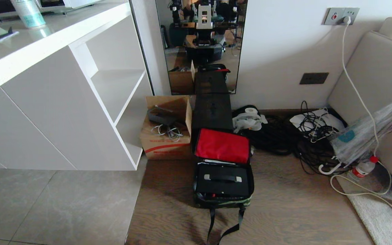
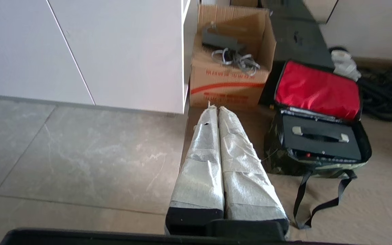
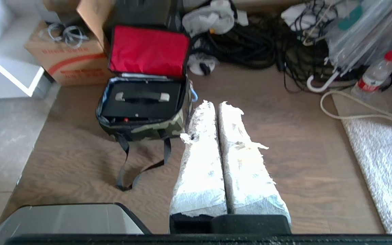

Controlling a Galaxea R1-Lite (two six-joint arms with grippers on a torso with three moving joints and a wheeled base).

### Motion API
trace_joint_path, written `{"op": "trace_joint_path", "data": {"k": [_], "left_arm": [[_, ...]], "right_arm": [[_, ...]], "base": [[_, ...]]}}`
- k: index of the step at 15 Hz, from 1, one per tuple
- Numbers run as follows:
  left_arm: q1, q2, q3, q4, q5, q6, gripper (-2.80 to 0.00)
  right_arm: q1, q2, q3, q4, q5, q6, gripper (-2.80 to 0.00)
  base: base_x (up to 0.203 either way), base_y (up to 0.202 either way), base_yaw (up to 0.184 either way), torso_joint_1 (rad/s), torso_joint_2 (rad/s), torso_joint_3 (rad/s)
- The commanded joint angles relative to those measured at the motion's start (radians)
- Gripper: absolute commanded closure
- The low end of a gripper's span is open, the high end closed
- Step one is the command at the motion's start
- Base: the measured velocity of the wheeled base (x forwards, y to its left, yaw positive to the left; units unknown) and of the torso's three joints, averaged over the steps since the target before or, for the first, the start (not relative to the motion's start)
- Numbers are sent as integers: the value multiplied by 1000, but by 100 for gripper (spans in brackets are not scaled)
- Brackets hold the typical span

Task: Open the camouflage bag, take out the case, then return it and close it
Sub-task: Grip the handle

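On the floor, the camouflage bag (image 1: 222,200) lies open, the case (image 1: 222,180) inside

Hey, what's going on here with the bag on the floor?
Nothing is being handled right now. The green-and-black camouflage fabric bag sits on the wooden floor with its red-lined lid flipped open, and the flat black rigid case lies inside it, handle up. The left gripper and the right gripper both hang above the floor beside the bag, fingers shut and holding nothing. A brown cardboard box stands next to the bag.
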Motion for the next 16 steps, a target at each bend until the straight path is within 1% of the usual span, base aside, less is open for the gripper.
{"op": "trace_joint_path", "data": {"k": [1,16], "left_arm": [[0,0,9,-1,1,-1,0],[-1,0,9,-1,1,-1,0]], "right_arm": [[1,2,-1,0,0,0,0],[1,2,1,0,0,0,0]], "base": [[0,0,0,2,5,205],[0,0,0,2,3,198]]}}
